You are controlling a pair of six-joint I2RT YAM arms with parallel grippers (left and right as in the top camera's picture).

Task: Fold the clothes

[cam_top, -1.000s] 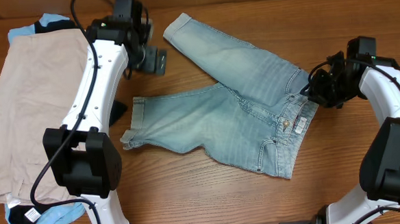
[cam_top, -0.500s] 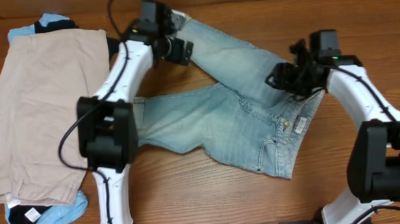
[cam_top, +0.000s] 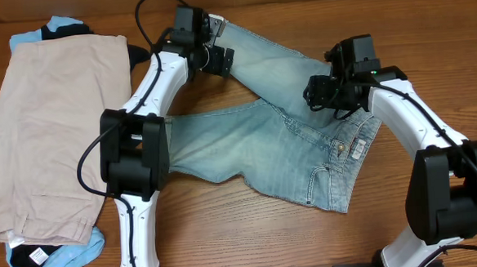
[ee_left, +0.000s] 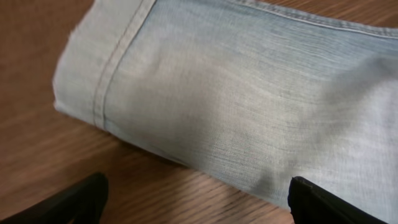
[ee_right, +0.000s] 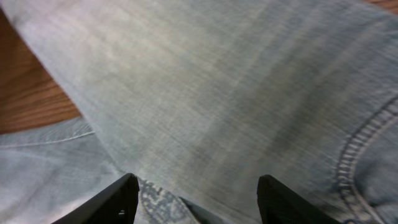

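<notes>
The faded light-blue denim shorts (cam_top: 287, 123) lie spread flat mid-table. One leg runs to the upper left, the other to the left, and the waistband label (cam_top: 355, 149) is at the right. My left gripper (cam_top: 218, 58) hovers at the upper leg's hem (ee_left: 112, 68). It stands open (ee_left: 199, 205), with bare wood between its fingers (ee_left: 81, 198). My right gripper (cam_top: 318, 92) is over the upper leg near the seat. It too is open (ee_right: 199, 202), its fingertips (ee_right: 118, 198) apart above the denim (ee_right: 217, 93), holding nothing.
A stack of clothes lies at the left. A beige garment (cam_top: 50, 127) is on top, sky-blue fabric (cam_top: 27, 38) shows at its ends, and black fabric (cam_top: 65, 30) peeks out at the top. Bare wooden table (cam_top: 252, 231) shows in front of the shorts.
The left gripper has swung right onto the upper leg's hem. The right gripper has moved left from the waistband to over the upper leg, with its jaws wider.
</notes>
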